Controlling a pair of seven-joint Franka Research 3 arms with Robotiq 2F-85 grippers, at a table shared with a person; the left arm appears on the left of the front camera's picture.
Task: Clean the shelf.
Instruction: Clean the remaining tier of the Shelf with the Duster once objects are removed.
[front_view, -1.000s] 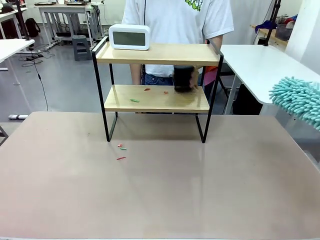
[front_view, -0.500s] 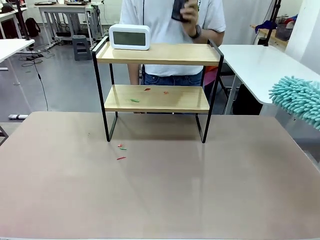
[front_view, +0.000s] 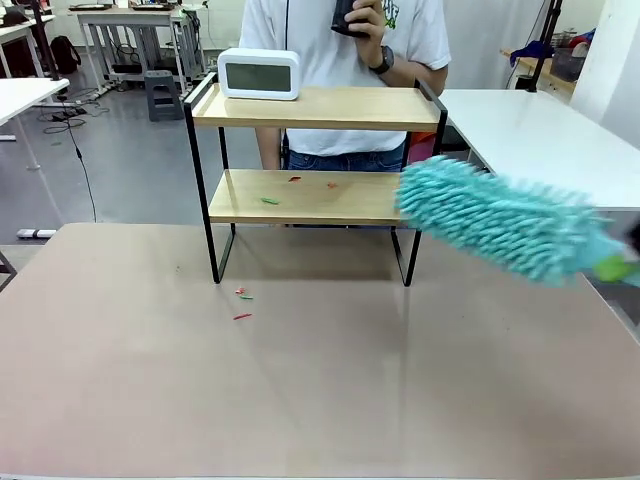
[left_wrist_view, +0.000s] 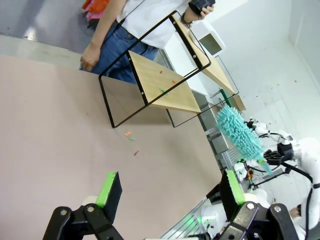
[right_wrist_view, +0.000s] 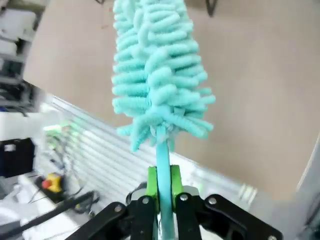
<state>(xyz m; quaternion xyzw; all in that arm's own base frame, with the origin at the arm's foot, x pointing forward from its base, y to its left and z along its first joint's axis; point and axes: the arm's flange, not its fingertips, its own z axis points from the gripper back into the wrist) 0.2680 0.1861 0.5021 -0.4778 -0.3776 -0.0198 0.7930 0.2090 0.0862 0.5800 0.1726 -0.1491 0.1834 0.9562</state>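
The right hand (right_wrist_view: 161, 182) is clamping the teal duster (front_view: 495, 225), whose head is hanging beside the right end of the shelf (front_view: 340, 107), over the right part of the table's (front_view: 320, 400) far edge; the left hand (left_wrist_view: 170, 186) is idling wide. Judged: dusting is starting; the next move is calling for sweeping the scraps (front_view: 270, 201) off the lower board.

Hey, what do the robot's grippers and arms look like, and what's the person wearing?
The left gripper has black jointed links with round bolts and bright green pads. The right gripper matches: black fingers, green pads. The right arm is white and rounded. The person wears a white short-sleeved T-shirt with green print, blue jeans and a dark wristwatch.
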